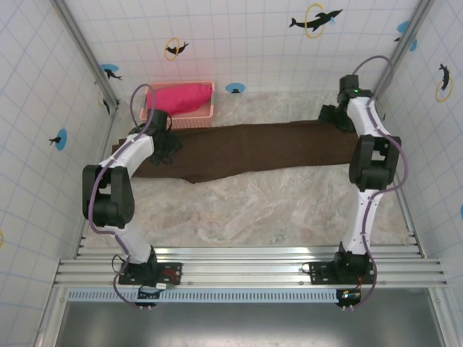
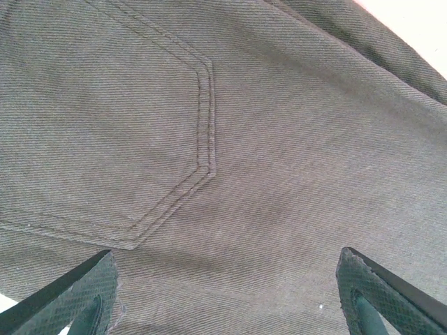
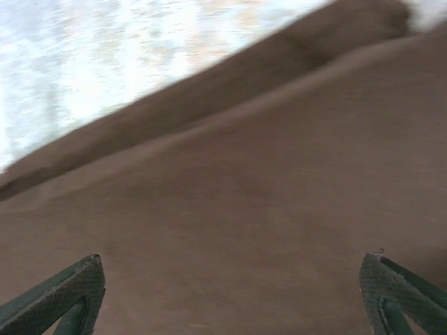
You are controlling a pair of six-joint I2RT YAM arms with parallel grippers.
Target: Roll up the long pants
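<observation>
— Where do the long pants [image 1: 253,150] lie?

— Flat on the far half of the bench [image 1: 253,217], stretched from left to right. The broader end is on the left, the narrower end runs to the far right corner. Nothing of them is rolled yet.

— And the left fingers [image 2: 80,296]?

— They stand wide apart, with nothing between them. The wrist camera looks straight down at dark brown twill and the double-stitched corner of a pocket [image 2: 140,125]. The tips hang close over the cloth; whether they touch it cannot be told. From above, the left arm [image 1: 119,181] reaches forward and its head sits over the broad left end of the pants.

— The right fingers [image 3: 401,296]?

— Also spread wide and gripping nothing. The cloth below them is blurred, a soft ridge running slantwise, and a strip of pale marbled bench shows at the upper left of that view. In the overhead view the right arm [image 1: 369,166] stretches to the far right, its head at the narrow end of the pants, close to the wall.

— Anything else on the bench?

— A pink basket [image 1: 177,123] stands at the far left, just behind the pants' broad end, with a bright pink-red cloth [image 1: 181,96] bundled inside it. The walls [image 1: 239,43] around are white tile with dolphin stickers.
</observation>
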